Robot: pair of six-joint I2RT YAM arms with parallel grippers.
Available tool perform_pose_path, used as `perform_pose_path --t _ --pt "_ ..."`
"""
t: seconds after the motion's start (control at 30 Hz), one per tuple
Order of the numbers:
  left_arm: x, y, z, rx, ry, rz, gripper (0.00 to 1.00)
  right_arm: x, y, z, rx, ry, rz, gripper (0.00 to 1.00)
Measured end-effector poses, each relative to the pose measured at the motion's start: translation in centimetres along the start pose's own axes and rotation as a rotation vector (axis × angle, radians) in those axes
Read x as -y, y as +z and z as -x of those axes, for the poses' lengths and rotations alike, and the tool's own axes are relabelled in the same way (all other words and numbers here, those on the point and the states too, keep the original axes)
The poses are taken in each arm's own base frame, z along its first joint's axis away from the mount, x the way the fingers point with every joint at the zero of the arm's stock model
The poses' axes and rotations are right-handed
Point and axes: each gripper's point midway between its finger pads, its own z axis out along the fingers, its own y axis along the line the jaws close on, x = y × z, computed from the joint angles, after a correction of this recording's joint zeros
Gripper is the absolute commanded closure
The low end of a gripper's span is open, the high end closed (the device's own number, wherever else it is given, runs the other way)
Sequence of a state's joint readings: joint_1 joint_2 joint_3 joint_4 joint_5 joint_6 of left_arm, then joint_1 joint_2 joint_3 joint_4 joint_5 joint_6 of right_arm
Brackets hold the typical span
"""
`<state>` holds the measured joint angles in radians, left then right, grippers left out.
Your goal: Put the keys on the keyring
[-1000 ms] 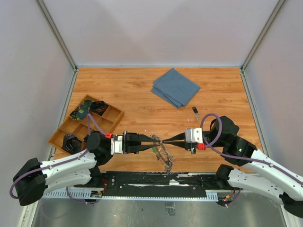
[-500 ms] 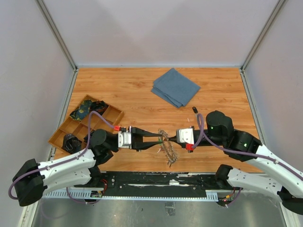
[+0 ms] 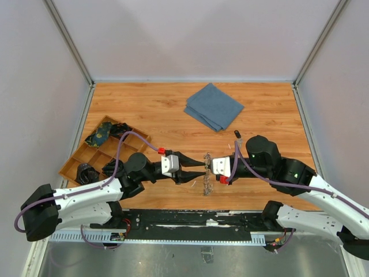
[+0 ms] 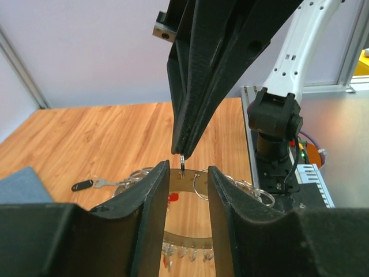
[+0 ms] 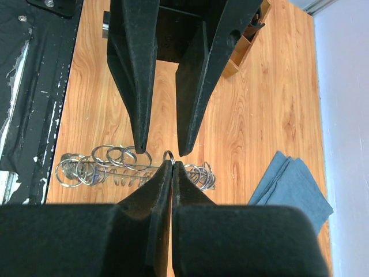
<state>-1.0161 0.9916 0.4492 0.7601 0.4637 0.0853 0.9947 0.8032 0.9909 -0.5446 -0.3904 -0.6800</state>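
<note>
Our left gripper (image 3: 200, 171) has just let go, jaws apart flanking the right gripper (image 3: 211, 168), which stays pinched on the keyring (image 3: 207, 182) hanging above the near edge of the table (image 3: 144, 109). We judge the ring handed over; a black-headed key (image 3: 237, 134) lies loose near the blue cloth (image 3: 213, 107).

keyring (image 3: 207, 175): edge-on from above, links too small to tell; lower arc behind left fingers (image 4: 147, 225) in the left wrist view
key (image 3: 237, 135) beyond keyring: teeth too small
tray (image 3: 87, 153) left of keyring: dark contents unclear
cloth (image 4: 20, 186) beyond keyring: cut by left edge
</note>
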Motion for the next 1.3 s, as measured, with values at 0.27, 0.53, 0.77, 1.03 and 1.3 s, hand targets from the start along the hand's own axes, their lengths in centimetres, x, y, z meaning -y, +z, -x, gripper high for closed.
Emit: perform_pose_path --t 0.27,0.53,0.77,1.03,1.3 --pt "-1.2 0.1 -0.9 -0.038 -0.009 0.068 0.68 0.2 0.0 -0.1 -0.006 -0.004 -0.008 1.0" --pt "-1.5 0.4 -1.1 -0.053 -0.01 0.082 0.75 0.2 0.0 0.0 -0.004 -0.008 -0.013 1.0" --pt "-1.4 0.5 -1.1 -0.057 -0.01 0.073 0.98 0.4 0.1 0.3 0.003 -0.015 -0.022 1.0" --pt "-1.2 0.4 -0.8 -0.048 0.0 0.064 1.0 0.7 0.1 0.6 0.023 -0.017 -0.04 0.79" --pt "0.4 -1.3 0.3 0.047 0.054 0.02 0.99 0.6 -1.8 4.0 0.213 -0.029 -0.099 0.65"
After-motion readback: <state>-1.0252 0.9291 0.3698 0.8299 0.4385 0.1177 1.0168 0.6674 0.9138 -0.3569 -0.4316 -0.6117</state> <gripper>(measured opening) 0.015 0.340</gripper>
